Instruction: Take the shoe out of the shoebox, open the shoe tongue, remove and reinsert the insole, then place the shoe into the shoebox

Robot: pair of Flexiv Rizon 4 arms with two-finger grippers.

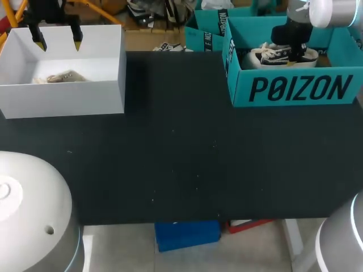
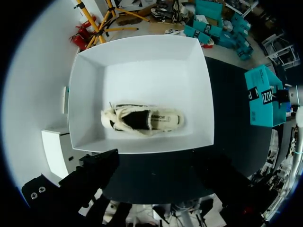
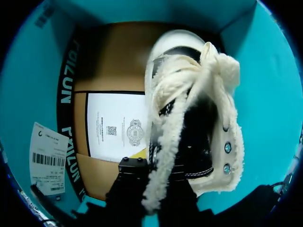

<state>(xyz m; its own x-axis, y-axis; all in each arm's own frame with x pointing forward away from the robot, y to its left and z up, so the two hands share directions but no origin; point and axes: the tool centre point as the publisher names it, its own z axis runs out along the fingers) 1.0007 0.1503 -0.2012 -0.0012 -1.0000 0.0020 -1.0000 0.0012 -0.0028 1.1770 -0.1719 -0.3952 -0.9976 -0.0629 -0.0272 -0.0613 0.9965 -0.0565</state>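
Head view: across the black worktop (image 1: 181,147), at its far left, our left gripper (image 1: 58,41) hangs with fingers apart over a white box (image 1: 62,99) holding a cream shoe (image 2: 142,120). At the far right our right gripper (image 1: 292,54) is down inside the teal shoebox (image 1: 241,85), against the fleece-lined black shoe (image 3: 189,109); it is clamped on it.

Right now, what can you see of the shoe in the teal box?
The shoe is a black canvas-looking low-top with cream fleecy lining, fluffy cream laces, a white rubber toe cap and two metal side eyelets. It sits in the teal shoebox on its brown floor, beside a printed sheet. The right claw is down at its collar, gripping it.
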